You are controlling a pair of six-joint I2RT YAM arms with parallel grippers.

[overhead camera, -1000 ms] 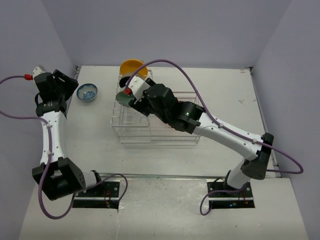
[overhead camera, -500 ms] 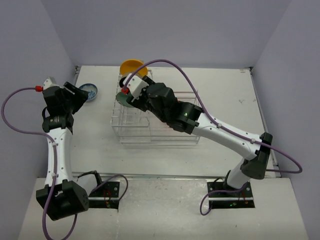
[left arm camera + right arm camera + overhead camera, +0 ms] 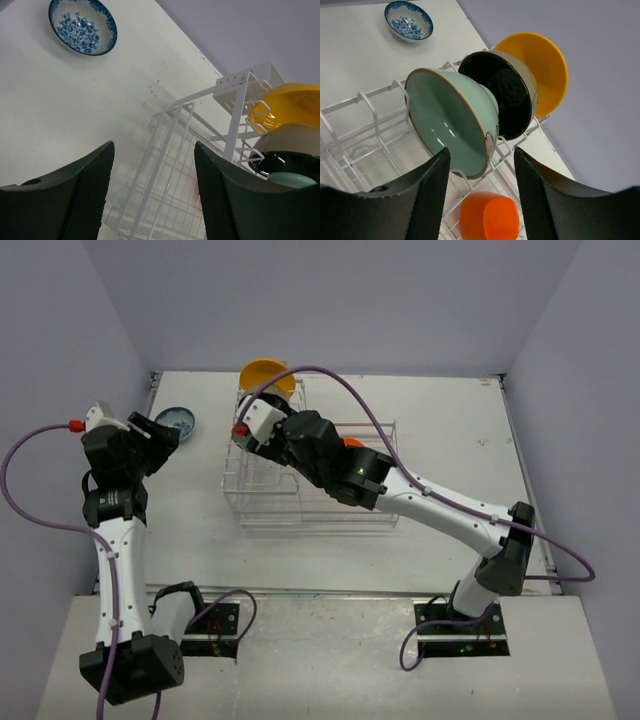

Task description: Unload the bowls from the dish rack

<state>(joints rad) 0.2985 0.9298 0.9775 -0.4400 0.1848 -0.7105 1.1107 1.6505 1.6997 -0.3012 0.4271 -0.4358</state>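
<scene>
The white wire dish rack [image 3: 320,523] stands mid-table. In its tall slots stand three bowls on edge: pale mint green [image 3: 450,120], black [image 3: 507,100] and yellow [image 3: 545,70]. An orange-red bowl [image 3: 487,215] lies upside down in the low basket. My right gripper [image 3: 481,152] is open, its fingers on either side of the mint bowl's lower rim, not visibly touching. The blue-and-white bowl [image 3: 82,26] sits on the table left of the rack. My left gripper [image 3: 152,150] hangs open and empty above the table, near that bowl and pointed at the rack [image 3: 175,150].
Grey walls close in the table at the back and both sides. The yellow bowl [image 3: 266,375] juts over the rack's far end. Purple cables loop from both arms. The table's near edge [image 3: 330,590] runs in front of the rack.
My left arm has drawn back toward the near side and turned toward the rack. My right arm has shifted left over the standing bowls, uncovering the orange-red bowl.
</scene>
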